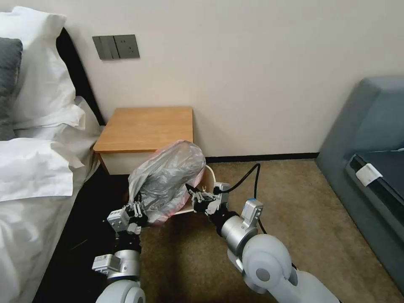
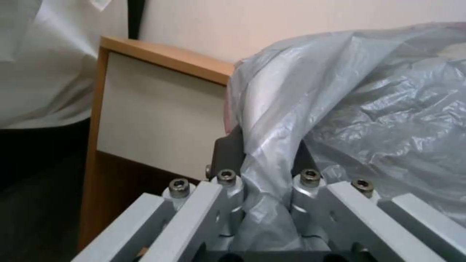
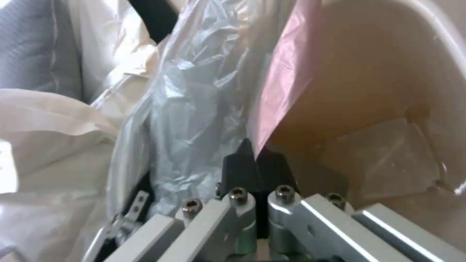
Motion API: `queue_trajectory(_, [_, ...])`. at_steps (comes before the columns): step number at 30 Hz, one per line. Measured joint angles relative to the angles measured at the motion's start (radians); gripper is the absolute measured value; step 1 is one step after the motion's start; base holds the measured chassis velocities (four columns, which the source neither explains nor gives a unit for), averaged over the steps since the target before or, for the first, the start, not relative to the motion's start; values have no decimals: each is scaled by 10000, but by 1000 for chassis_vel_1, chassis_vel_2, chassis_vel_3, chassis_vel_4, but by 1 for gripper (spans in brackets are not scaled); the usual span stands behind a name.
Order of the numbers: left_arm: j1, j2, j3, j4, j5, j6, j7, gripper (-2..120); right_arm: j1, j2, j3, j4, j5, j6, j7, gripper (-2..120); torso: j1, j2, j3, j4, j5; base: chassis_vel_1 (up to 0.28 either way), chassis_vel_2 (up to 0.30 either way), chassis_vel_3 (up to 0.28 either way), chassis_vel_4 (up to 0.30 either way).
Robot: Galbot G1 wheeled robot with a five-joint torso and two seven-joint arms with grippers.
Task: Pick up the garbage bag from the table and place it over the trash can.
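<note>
The wrinkly translucent grey plastic garbage bag (image 1: 168, 179) with its pinkish-red rim hangs puffed up over the small beige plastic trash can (image 1: 209, 173), in front of the wooden bedside table (image 1: 145, 128). The left gripper (image 1: 136, 210) fingers pinch bunched plastic; the right gripper (image 1: 194, 194) fingers seem clamped on the pink rim.

glossy wrinkled plastic garbage bag (image 1: 166, 179), matt wooden table (image 1: 145, 128)
</note>
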Motion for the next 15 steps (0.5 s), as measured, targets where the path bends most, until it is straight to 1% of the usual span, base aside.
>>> queue_trajectory(5, [-18,-2,-6,-3,-41,12,-14,7,-260,-23,55,273,-41,17,-5,0,0,0,0,0,0,0,0,0,0])
queue_trajectory(10, [-65,-10,-49,-18,-200,29,-31,7,-1068,-87,326,879,-372,23,-46,0,0,0,0,0,0,0,0,0,0])
queue_trajectory(15, [-123,1,-62,-68,-337,95,-61,7,-1557,-157,468,1010,-681,68,-161,0,0,0,0,-1,1,0,0,0,0])
